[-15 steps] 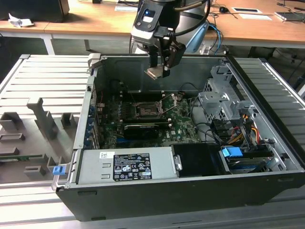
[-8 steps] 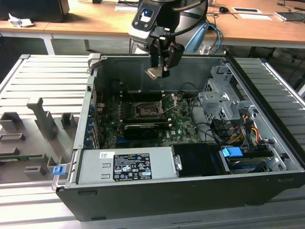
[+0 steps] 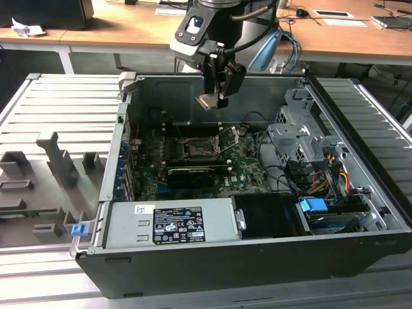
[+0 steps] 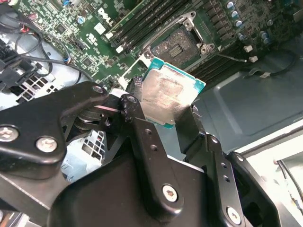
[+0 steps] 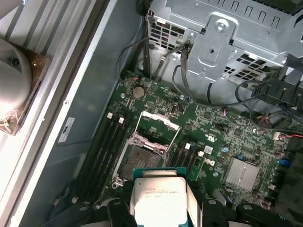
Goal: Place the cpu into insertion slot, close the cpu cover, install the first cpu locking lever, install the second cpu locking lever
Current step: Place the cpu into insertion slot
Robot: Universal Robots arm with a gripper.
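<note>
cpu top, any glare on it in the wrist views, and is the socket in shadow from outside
Second wrist view: the cpu carries a streaky bright sheen; first wrist view: its top is lit pale and even; exterior view: the insertion slot sits dim inside the case.

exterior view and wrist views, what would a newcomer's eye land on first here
The gripper pinches the cpu by its edges, raised above the open computer case. Below it the insertion slot sits bare on the green motherboard, with the cpu cover swung up.
</note>
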